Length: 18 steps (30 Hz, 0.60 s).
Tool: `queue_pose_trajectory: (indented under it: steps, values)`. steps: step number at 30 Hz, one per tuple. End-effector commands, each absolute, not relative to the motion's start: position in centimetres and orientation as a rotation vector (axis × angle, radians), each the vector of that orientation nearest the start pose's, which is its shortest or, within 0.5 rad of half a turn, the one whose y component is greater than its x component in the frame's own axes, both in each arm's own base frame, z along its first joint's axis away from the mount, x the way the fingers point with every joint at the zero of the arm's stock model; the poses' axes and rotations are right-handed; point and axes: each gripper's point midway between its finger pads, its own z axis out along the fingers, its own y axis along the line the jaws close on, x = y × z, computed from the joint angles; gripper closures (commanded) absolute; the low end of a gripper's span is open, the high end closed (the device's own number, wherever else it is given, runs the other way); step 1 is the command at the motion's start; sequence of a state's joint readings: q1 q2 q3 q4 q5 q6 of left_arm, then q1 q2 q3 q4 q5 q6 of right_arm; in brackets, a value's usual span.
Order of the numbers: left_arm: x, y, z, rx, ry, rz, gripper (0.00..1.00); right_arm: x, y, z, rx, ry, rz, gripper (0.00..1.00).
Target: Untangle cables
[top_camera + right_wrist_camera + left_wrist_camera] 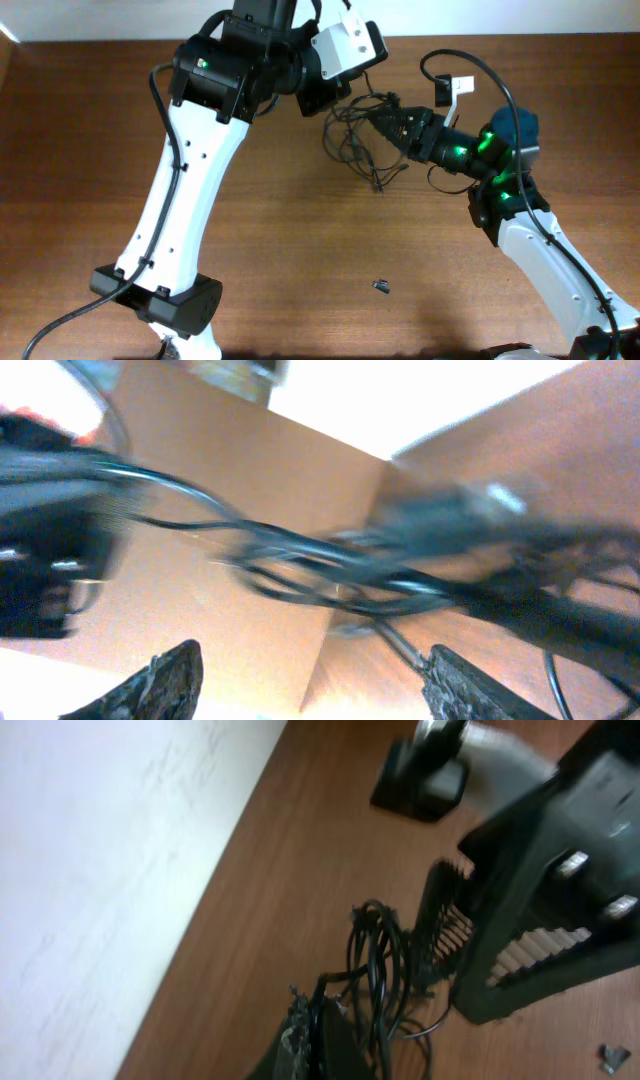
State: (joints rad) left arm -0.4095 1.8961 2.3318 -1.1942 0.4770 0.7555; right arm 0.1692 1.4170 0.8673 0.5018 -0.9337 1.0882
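Note:
The cables (355,132) hang in one black tangle above the back middle of the wooden table. My left gripper (337,104) holds the tangle up by its upper end. In the left wrist view this gripper (318,1012) is shut on a strand of the cables (378,970), which loop up from its tips. My right gripper (386,114) reaches into the tangle from the right, and its body looms large in the left wrist view. The right wrist view is blurred: the right gripper (312,655) is open, and the cables (330,565) stretch across above it, not between the fingers.
A tiny dark stubby piece (381,287) lies alone toward the table's front, also seen as the stubby piece (613,1056). The left arm's base (170,305) stands front left. The table's back edge (120,42) meets a white wall just behind the tangle.

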Motion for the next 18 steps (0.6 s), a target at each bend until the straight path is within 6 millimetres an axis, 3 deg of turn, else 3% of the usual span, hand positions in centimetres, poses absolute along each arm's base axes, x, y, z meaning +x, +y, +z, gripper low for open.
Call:
queue_pose_trajectory:
  steps: [1,5,7,12,18]
  values:
    - [38.1,-25.9,37.5,1.428,1.735,-0.420,1.00,37.0,20.4,29.5,0.009,1.871,1.631,0.28]
    - [35.9,-27.9,38.5,1.470,1.644,-0.603,1.00,39.0,19.0,27.3,0.213,1.923,1.522,0.28]
    - [35.3,-28.4,38.9,1.479,1.610,-0.651,1.00,39.8,17.6,24.0,0.391,2.024,1.408,0.28]
    - [35.3,-28.4,39.0,1.479,1.609,-0.650,1.00,39.7,15.9,20.1,0.528,2.144,1.239,0.28]
    - [35.5,-28.0,39.1,1.471,1.614,-0.634,1.00,39.2,15.1,18.1,0.504,2.217,1.116,0.28]
